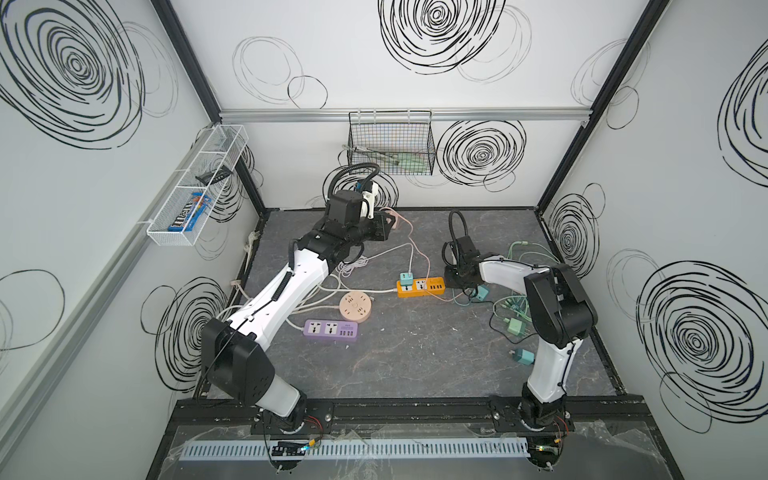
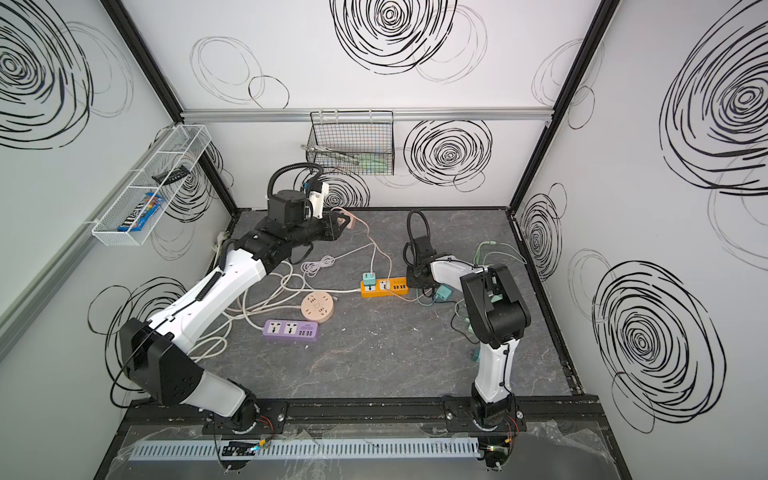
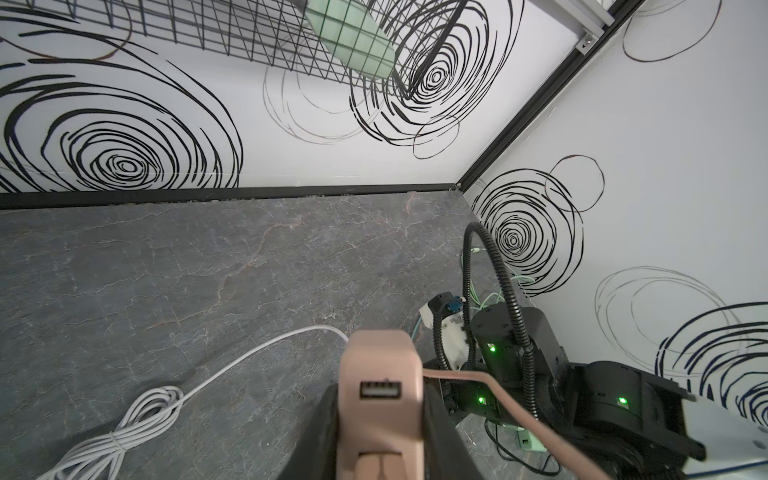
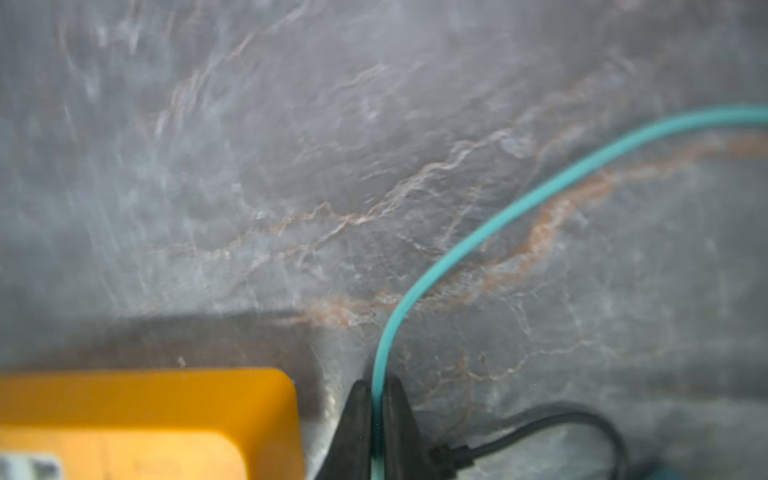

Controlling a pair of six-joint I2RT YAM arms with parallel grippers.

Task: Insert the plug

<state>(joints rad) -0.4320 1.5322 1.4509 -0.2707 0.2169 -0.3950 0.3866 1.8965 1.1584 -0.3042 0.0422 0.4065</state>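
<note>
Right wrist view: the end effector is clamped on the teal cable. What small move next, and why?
Probably a short lift: the right end effector is shut on the teal cable beside the orange power strip, and the cable lies curved on the table.

Both top views look steeply down from high over the near edge, sharing the whole grey marbled tabletop (image 1: 415, 353). The left wrist view looks low across it toward the far right corner. The right wrist view sits very close above it, blurred, beside the yellow plastic power strip (image 4: 145, 415) that both top views also show.
</note>
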